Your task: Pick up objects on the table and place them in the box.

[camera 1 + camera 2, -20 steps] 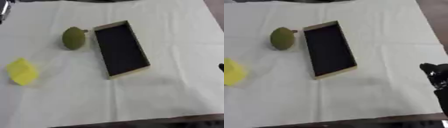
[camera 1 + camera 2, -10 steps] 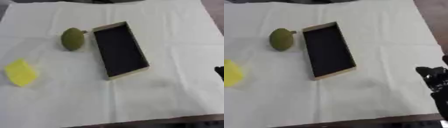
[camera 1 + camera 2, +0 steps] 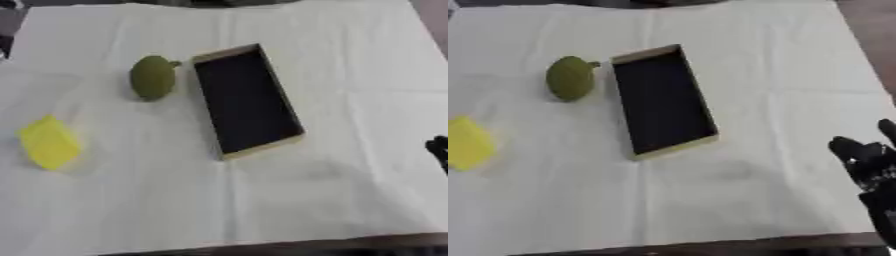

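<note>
The green fruit [image 3: 153,77] lies just left of the long box [image 3: 247,101], the yellow object [image 3: 49,142] nearer the left edge, both well apart from the right hand [image 3: 871,167], which hangs with fingers spread, empty, to the right of the box.

Count on the table [image 3: 350,60]: one box [image 3: 245,100], long and shallow, tan rim, dark inside, sitting mid-table with nothing in it. One green fruit [image 3: 153,77], rounded with a short stem, just left of the box's far end. One yellow object [image 3: 50,142], blocky, shape unclear, near the left edge, well apart from the fruit. So two loose items, one container. One white cloth covers the table. Two robot hands visible, the right hand [image 3: 870,162], at the near right edge, black, and a bit of the left at the far left edge.
</note>
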